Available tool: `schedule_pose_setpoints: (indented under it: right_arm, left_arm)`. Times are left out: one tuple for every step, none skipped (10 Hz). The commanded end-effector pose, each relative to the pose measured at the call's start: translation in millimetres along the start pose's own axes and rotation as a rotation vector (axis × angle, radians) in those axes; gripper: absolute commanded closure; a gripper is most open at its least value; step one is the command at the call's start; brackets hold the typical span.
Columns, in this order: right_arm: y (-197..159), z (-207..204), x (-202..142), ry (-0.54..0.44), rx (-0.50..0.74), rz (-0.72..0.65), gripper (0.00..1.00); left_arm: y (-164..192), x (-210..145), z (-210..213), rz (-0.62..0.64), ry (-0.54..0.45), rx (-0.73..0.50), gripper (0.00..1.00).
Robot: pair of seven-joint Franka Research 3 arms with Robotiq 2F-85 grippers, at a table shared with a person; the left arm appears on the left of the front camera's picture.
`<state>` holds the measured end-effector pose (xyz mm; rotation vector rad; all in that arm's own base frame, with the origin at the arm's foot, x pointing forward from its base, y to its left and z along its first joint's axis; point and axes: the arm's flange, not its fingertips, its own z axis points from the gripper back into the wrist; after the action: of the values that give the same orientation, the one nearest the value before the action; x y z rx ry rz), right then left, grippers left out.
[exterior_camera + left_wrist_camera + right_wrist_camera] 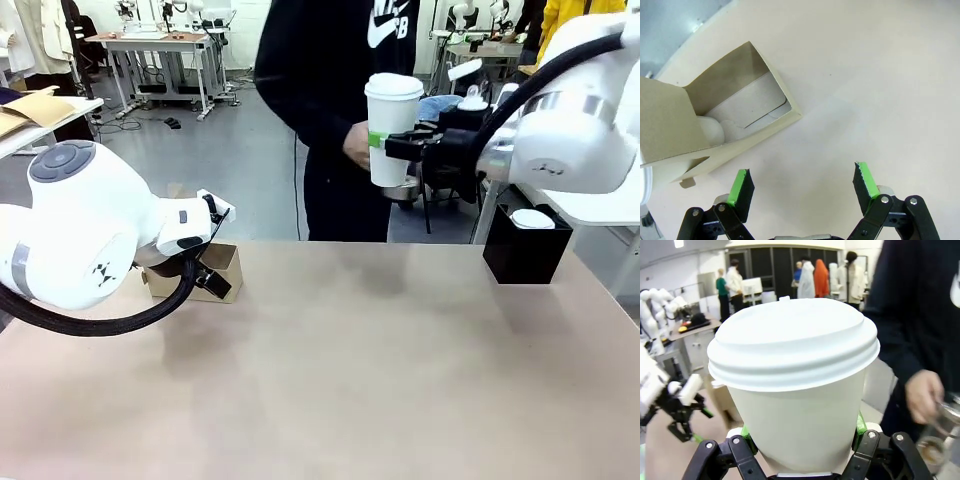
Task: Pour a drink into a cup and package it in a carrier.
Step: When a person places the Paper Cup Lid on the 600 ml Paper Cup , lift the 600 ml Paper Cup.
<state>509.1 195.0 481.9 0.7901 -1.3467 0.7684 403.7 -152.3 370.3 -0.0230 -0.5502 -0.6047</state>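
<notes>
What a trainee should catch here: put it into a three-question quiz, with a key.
1. True or false: the cup is lidded.
2. Pick one. The right gripper is: A open; B shut on the cup; C shut on nothing.
3. Short answer: which brown cardboard thing lies near the open left gripper?
Key: 1 true; 2 B; 3 the carrier.

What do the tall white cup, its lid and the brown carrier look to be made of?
Tall white tapered cup: likely paper, with a matte, smooth wall and no gloss. White domed lid: probably plastic, with a faint sheen and a moulded stepped rim. Brown box-shaped carrier: cardboard, dull tan, with folded flaps and cut edges.
</notes>
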Motion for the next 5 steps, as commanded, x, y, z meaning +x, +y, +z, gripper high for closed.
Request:
schedule_pose_setpoints:
  right_arm:
    - [13.6,20.6,18.6,0.009,0.053,-0.022,0.2]
    - [20.4,37.4,23.4,-0.007,0.06,-0.017,0.2]
    - [21.3,37.1,24.4,-0.019,0.06,-0.016,0.2]
    - [21.4,36.7,25.2,-0.037,0.076,-0.044,0.2]
    - [24.6,28.8,23.6,-0.007,0.043,0.006,0.2]
  left_arm:
    - [0.4,-0.3,0.2,0.001,0.0,-0.001,0.0]
    - [0.4,-0.3,0.2,0.001,0.0,-0.001,0.0]
    - [0.4,-0.3,0.2,0.001,0.0,-0.001,0.0]
    - [0.4,-0.3,0.2,0.001,0.0,-0.001,0.0]
    - [0.4,-0.3,0.2,0.001,0.0,-0.001,0.0]
